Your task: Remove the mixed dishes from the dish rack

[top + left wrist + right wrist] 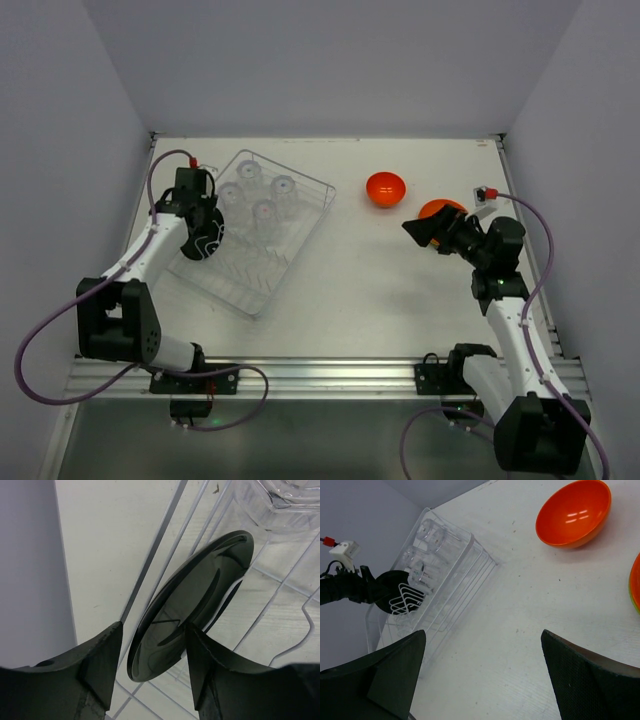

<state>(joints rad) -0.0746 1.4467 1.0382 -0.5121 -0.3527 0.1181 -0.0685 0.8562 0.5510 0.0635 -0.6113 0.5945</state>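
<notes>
The wire dish rack (296, 255) lies left of centre. Several clear glasses (263, 210) stand in its far half. A black plate (200, 600) stands on edge in the rack near its left side. My left gripper (208, 238) is open, with its fingers on either side of the plate's lower edge (153, 630); the left finger is clear of the rim. The orange-red bowl (385, 187) and an orange-red plate (443, 208) sit on the table at the right. My right gripper (422, 232) is open and empty over bare table (482, 635), in front of that plate.
The rack's rim wire (154, 550) runs past the plate, with a glass (285, 500) beyond it. In the right wrist view the bowl (572, 512) is far right, the orange plate's edge (636, 582) has a green rim under it, and the rack (470, 575) is left. Grey walls enclose the table.
</notes>
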